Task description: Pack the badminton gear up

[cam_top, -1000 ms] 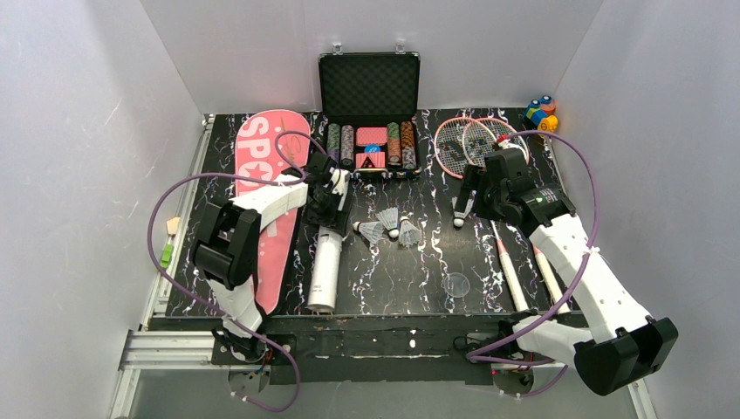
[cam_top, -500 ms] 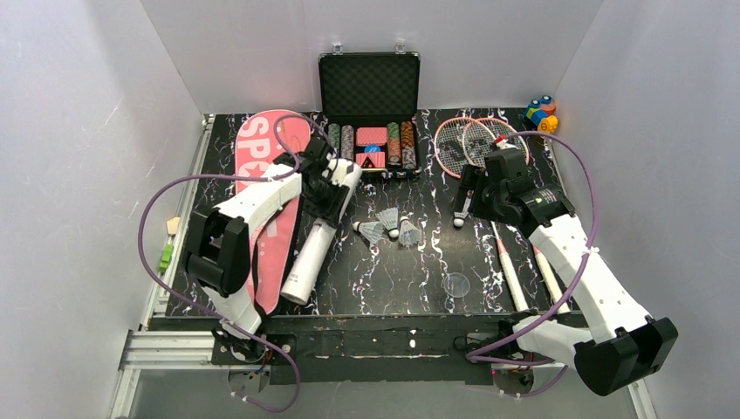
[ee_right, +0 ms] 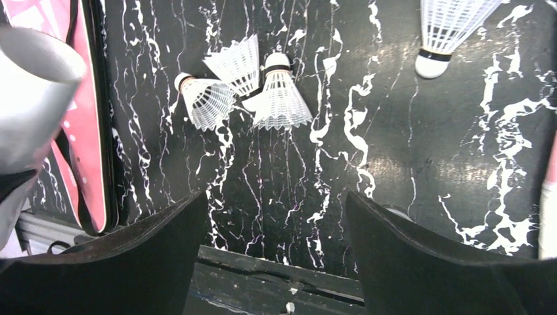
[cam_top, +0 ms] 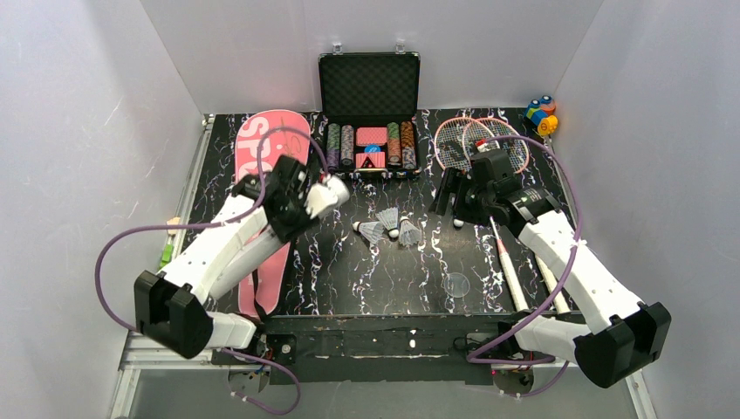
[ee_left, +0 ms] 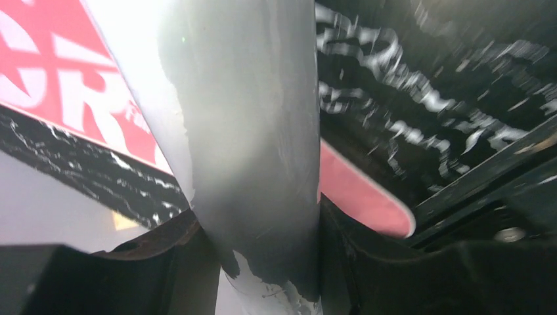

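My left gripper [cam_top: 307, 206] is shut on the long white tube [cam_top: 326, 195] and holds it raised off the table, above the pink "SPORT" cover [cam_top: 256, 144]. In the left wrist view the tube [ee_left: 249, 131] fills the gap between my fingers, with the cover [ee_left: 39, 65] beneath. Three white shuttlecocks [cam_top: 389, 227] lie at mid-table, and they also show in the right wrist view [ee_right: 244, 85]. A fourth shuttlecock [ee_right: 450, 29] lies apart. My right gripper [cam_top: 448, 196] is open and empty [ee_right: 276, 249] above the table, right of the three. Two pink rackets [cam_top: 467, 144] lie at the back right.
An open black case of poker chips [cam_top: 371, 131] stands at the back centre. A small multicoloured toy [cam_top: 541, 113] sits in the back right corner. A clear round lid [cam_top: 455, 284] lies near the front edge. The racket handles [cam_top: 508, 262] run towards the front right.
My left gripper has lifted the tube off the table and swung it left and up, over the cover. My right gripper has shifted a little left.
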You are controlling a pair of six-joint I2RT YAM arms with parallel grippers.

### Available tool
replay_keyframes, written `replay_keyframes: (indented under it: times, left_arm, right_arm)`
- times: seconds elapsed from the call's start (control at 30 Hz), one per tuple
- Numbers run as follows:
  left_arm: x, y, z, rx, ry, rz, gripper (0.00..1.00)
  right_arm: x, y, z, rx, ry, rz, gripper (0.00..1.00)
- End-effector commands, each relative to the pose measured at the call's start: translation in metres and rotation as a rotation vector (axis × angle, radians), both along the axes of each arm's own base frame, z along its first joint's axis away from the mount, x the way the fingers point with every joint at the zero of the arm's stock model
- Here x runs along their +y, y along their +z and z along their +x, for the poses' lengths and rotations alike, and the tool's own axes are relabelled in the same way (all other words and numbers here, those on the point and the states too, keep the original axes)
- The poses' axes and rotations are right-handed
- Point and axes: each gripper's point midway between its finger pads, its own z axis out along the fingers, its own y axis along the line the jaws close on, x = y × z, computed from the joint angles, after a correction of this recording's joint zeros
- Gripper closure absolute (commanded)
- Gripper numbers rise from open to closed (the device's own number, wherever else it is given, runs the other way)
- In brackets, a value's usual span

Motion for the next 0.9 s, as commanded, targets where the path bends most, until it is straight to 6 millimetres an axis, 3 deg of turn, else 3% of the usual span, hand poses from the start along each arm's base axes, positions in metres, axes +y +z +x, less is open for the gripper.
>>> replay_keyframes:
  times: [0.0, 0.17, 0.3, 0.4, 0.57, 0.77, 0.87]
  left_arm:
    - [0.040, -0.012, 0.001, -0.135, -0.145, 0.208, 0.78]
    - [0.030, -0.037, -0.016, -0.097, -0.185, 0.133, 0.66]
    - [0.020, -0.057, -0.023, -0.032, -0.185, 0.080, 0.32]
    - [0.016, -0.071, -0.026, -0.010, -0.200, 0.059, 0.17]
    - [0.018, -0.077, -0.016, -0.059, -0.204, 0.081, 0.15]
    - [0.021, -0.059, -0.007, -0.127, -0.204, 0.069, 0.13]
    - [0.032, -0.051, 0.001, -0.157, -0.189, 0.067, 0.13]
  right_arm:
    - [0.015, 0.011, 0.002, -0.031, 0.024, 0.049, 0.15]
    - [0.018, 0.009, -0.001, -0.018, 0.023, 0.054, 0.15]
    - [0.016, 0.006, -0.003, -0.014, 0.016, 0.048, 0.14]
    - [0.014, 0.007, -0.005, -0.016, 0.010, 0.045, 0.12]
    - [0.008, 0.006, -0.008, -0.023, -0.005, 0.028, 0.10]
    - [0.007, 0.005, -0.010, -0.019, -0.002, 0.025, 0.09]
    - [0.007, 0.004, -0.010, -0.017, -0.002, 0.025, 0.08]
